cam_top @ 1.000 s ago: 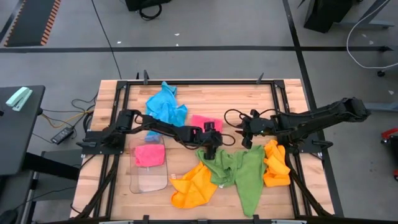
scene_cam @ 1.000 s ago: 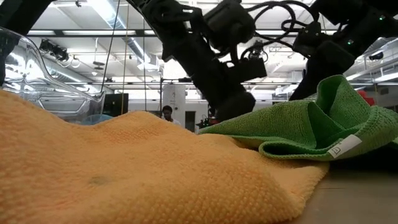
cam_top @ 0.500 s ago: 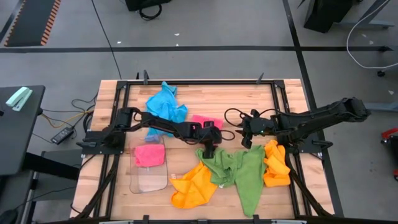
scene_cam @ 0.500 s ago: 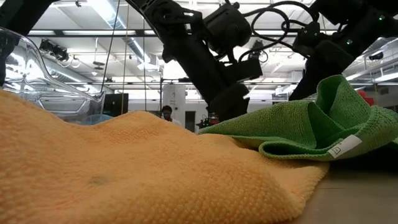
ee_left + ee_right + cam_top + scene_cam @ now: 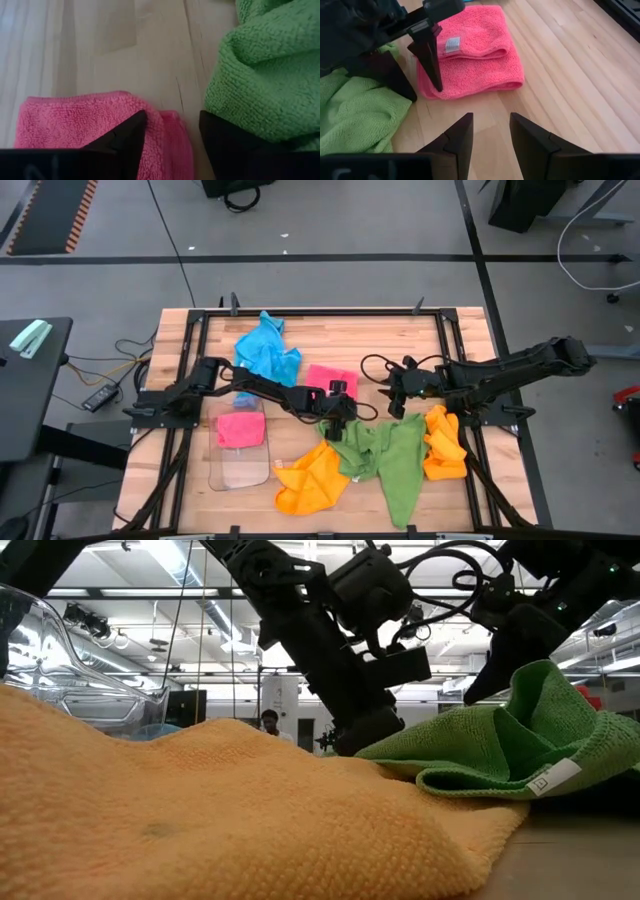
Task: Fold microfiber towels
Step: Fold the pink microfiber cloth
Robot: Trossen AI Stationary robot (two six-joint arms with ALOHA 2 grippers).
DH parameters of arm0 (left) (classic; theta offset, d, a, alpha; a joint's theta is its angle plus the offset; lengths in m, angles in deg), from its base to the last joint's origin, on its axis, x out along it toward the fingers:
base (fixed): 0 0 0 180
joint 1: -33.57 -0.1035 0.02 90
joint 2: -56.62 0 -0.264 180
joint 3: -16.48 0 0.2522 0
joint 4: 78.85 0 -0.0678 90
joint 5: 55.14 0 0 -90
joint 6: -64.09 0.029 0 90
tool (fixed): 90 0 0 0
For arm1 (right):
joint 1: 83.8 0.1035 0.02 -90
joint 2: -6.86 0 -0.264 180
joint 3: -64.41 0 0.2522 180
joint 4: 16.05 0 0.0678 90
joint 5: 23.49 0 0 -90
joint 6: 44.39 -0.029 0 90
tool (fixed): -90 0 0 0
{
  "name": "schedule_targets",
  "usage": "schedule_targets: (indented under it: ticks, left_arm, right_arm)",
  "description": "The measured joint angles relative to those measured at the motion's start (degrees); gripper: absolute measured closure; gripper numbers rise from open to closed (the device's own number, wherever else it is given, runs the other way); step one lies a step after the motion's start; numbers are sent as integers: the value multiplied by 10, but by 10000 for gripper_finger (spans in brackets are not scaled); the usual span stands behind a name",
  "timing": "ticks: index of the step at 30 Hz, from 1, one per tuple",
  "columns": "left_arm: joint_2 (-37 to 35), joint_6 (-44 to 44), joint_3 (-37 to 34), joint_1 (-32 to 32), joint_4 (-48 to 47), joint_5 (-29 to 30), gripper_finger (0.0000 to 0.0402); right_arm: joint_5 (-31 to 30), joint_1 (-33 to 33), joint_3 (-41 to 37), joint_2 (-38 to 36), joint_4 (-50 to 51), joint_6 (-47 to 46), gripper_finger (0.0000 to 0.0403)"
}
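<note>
I can read no brand anywhere. The folded pink towel [image 5: 470, 57] carries a small white tag [image 5: 452, 44], its print too small for me to make out; the green towel [image 5: 500, 740] has a white tag [image 5: 545, 778] with a faint mark I cannot decipher.

I take the pink towel as my landmark. My left gripper [image 5: 340, 420] sits at its near edge, fingers [image 5: 125, 135] parted, one tip over the pink pile, the other beside the green towel, grasping nothing. My right gripper [image 5: 487, 132] hovers just off the pink towel's other side over bare worktop [image 5: 560, 65], fingers apart and empty.

The green towel lies crumpled just beside the pink one, an orange towel [image 5: 310, 475] beyond it, another orange [image 5: 445, 445] past the green. A blue towel [image 5: 265, 350] lies behind the pink one, and a second pink towel [image 5: 240, 430] rests in a clear tray [image 5: 240, 470].

From table level, orange cloth hides most of the worktop.
</note>
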Motion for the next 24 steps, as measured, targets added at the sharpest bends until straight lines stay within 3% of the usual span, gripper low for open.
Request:
schedule_targets:
  ticks: [4, 10, 18, 24]
  left_arm:
    - [1, -11, 0, -3, -6, -1, 264]
    - [-3, -6, -1, -3, -12, -7, 386]
    - [-55, -8, -4, -2, -81, -22, 393]
    - [-66, -30, -3, 26, -99, -62, 387]
  right_arm:
    - [0, 0, 0, 0, 0, 0, 266]
    - [0, 7, 0, 0, 0, -2, 266]
    - [-4, 18, 0, 0, -15, 8, 266]
    - [-7, 26, 0, 48, -126, 78, 266]
